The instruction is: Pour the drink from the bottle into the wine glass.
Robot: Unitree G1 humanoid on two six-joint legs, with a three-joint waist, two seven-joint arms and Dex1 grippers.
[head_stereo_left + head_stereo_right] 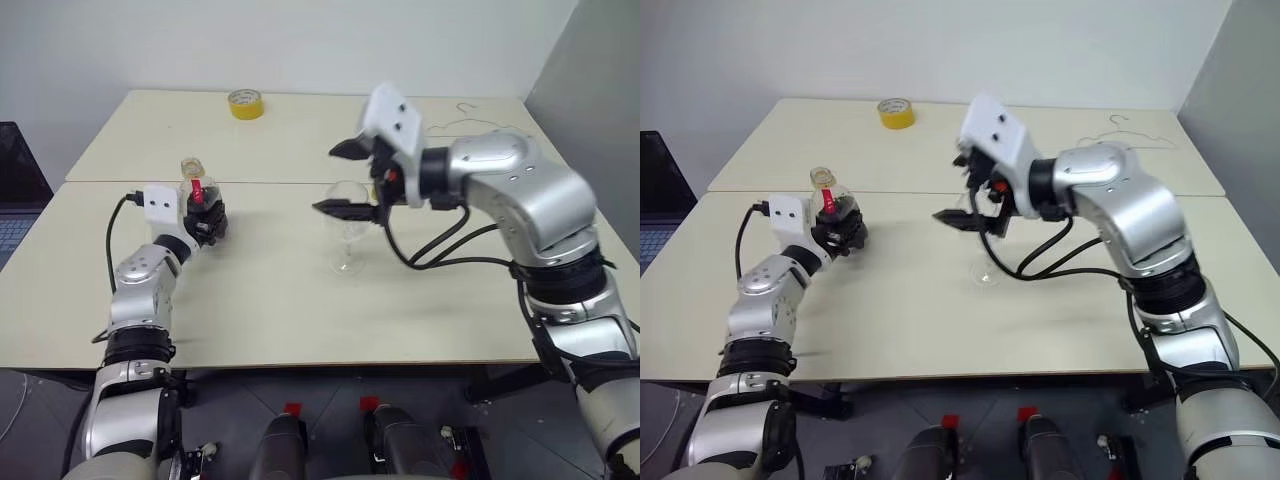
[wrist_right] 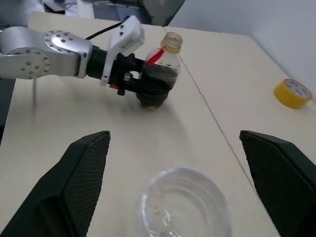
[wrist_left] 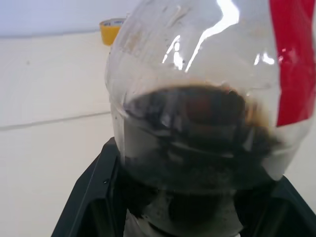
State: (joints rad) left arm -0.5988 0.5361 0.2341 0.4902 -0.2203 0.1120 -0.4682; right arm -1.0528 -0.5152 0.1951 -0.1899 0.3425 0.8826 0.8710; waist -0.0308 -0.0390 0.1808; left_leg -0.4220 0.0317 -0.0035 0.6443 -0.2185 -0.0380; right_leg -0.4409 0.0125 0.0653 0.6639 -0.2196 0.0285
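- Two grippers up: left gripper (image 1: 206,222) jaws clamped on bottle (image 2: 159,74), at 9 o'clock on worktop (image 1: 280,300).
- Drink (image 3: 192,133) sits low in bottle.
- Right gripper (image 1: 345,180) jaws wide apart above wine glass (image 1: 347,228), centre.
- Tape roll (image 1: 245,103) at 12 o'clock.

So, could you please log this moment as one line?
left gripper: shut on bottle | right gripper: open, at wine glass | pour: not started
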